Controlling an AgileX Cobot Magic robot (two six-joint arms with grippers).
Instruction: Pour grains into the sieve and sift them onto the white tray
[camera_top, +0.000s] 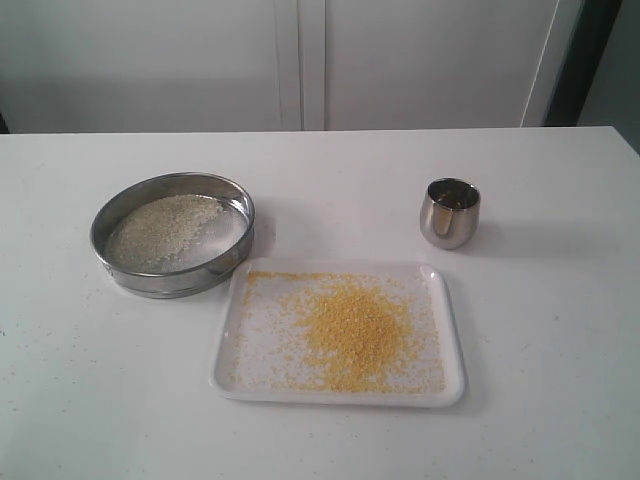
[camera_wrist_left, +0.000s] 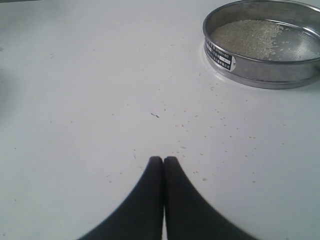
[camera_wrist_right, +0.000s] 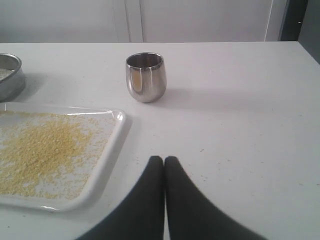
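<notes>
The sifting looks done, judging by how things lie. The fine yellow grains (camera_top: 352, 330) sit heaped on the white tray (camera_top: 335, 397) at the near centre of the table (camera_top: 540, 350). The larger whitish grains (camera_top: 165, 230) lie on the mesh of the sieve (camera_top: 170, 283), which stands just beyond the tray's far left corner. The small steel cup (camera_top: 449, 213) stands upright at the far right, apart from the tray. The left gripper (camera_wrist_left: 163, 160) has its jaws nearly closed, over table dotted with stray grains (camera_wrist_left: 200, 125), some way from the sieve. The right gripper (camera_wrist_right: 163, 160) is closed and empty, beside the tray's edge. Little seems left; any next move calls only for keeping both arms clear of tray and sieve
</notes>
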